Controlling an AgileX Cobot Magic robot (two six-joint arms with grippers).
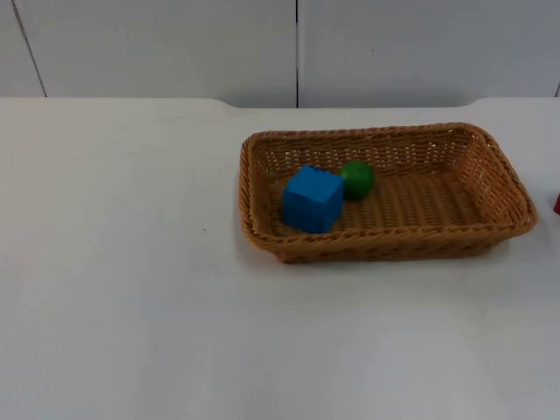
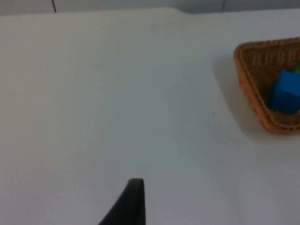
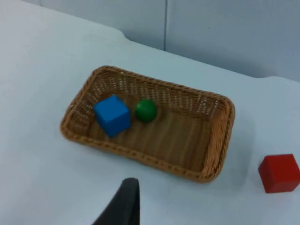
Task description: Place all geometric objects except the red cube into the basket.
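Note:
A woven brown basket [image 1: 385, 131] stands right of the table's middle. In its left part lie a blue cube [image 1: 312, 199] and a green ball [image 1: 357, 178], close to each other. The red cube [image 3: 280, 173] sits on the table just outside the basket's right end, and a sliver of the red cube [image 1: 556, 204] shows at the table's right side. My right gripper [image 3: 126, 201] hovers high above the table, looking down on the basket [image 3: 140, 157], the blue cube [image 3: 112, 115] and the ball [image 3: 146, 110]. My left gripper [image 2: 133, 201] hangs over bare table left of the basket [image 2: 243, 79].
The grey partition wall [image 1: 297, 48] closes off the far edge of the white table [image 1: 122, 262]. Wide bare table lies left of and in front of the basket.

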